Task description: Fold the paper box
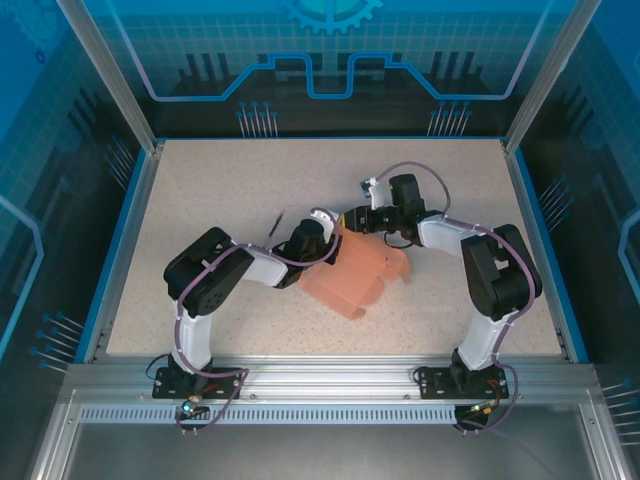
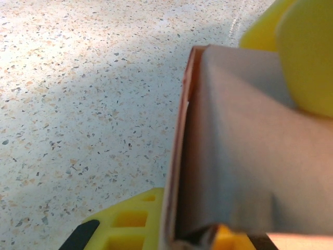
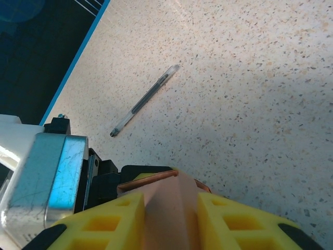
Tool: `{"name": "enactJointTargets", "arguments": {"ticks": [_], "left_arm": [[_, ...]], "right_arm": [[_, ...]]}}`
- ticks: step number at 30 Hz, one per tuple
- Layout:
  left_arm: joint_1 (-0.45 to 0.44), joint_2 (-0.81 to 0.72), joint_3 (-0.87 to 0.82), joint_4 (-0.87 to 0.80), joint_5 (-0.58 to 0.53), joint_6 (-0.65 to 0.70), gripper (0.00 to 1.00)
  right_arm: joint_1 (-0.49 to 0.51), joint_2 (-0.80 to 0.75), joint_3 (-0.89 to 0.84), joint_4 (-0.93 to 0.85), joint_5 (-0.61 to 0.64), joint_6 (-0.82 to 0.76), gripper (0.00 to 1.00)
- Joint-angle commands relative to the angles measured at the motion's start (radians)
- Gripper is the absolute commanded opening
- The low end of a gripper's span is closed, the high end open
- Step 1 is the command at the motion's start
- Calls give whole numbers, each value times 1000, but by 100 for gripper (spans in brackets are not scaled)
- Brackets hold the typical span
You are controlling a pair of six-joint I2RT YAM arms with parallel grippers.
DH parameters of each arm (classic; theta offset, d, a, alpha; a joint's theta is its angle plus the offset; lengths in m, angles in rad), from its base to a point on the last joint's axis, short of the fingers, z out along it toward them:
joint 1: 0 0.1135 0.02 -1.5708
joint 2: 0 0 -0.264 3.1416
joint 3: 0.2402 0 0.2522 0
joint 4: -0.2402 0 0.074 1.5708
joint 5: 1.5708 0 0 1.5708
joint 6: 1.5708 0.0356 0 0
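While working over the speckled tabletop (image 1: pixel 200 200), note the salmon-pink paper box (image 1: pixel 362 278) lying near the middle, half-formed, far edge raised between the two arms. Treat the left gripper (image 1: pixel 328 236), closed on an upright card wall, as the anchor; use the right gripper (image 3: pixel 169 211), part open around a flap of the same box just beside it, for the bending. Turn that wrist slowly along the score line, pressing the crease rather than pulling, to avoid tearing or buckling thin card. Stay off the clear pen (image 3: pixel 144 100) lying apart on the left.
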Motion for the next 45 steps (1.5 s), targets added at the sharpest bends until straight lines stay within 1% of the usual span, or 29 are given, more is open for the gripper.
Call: {"name": "enactJointTargets", "arguments": {"ticks": [1,6,10,13,16,18,22,24,26,27,29,33,40,45], "left_arm": [[11,11,3,21,-52,-7,3],[10,7,-33,94,-5,35,0],[10,-2,-54,122,6,57,0],[11,-9,-62,128,4,59,0],[10,-20,-66,123,-6,54,0],[10,-27,-66,114,-21,48,0],[11,-40,-55,70,-49,32,0],[10,-49,-43,37,-64,12,0],[10,-57,-41,20,-78,-7,0],[10,-62,-42,13,-85,-16,0],[8,-70,-41,1,-98,-27,0],[3,-75,-36,-12,-113,-26,0],[-1,-85,-34,-24,-123,-23,0],[-5,-80,-32,-22,-121,-26,0]], "right_arm": [[-29,-54,-1,-112,-31,-29,33],[-56,-105,31,-187,26,-77,41],[-77,-131,53,-231,42,-107,43],[-84,-178,64,-299,97,-153,45],[-79,-260,47,-381,179,-201,46],[-63,-333,20,-442,255,-223,47],[26,-459,-15,-571,451,-223,47],[77,-497,-18,-646,545,-194,49],[108,-520,-21,-711,609,-144,52],[117,-527,-23,-733,616,-122,55],[136,-538,-37,-742,601,-89,58],[170,-509,-70,-694,570,-34,60],[186,-409,-68,-654,596,-25,62],[187,-360,-76,-567,563,-2,62]]}}
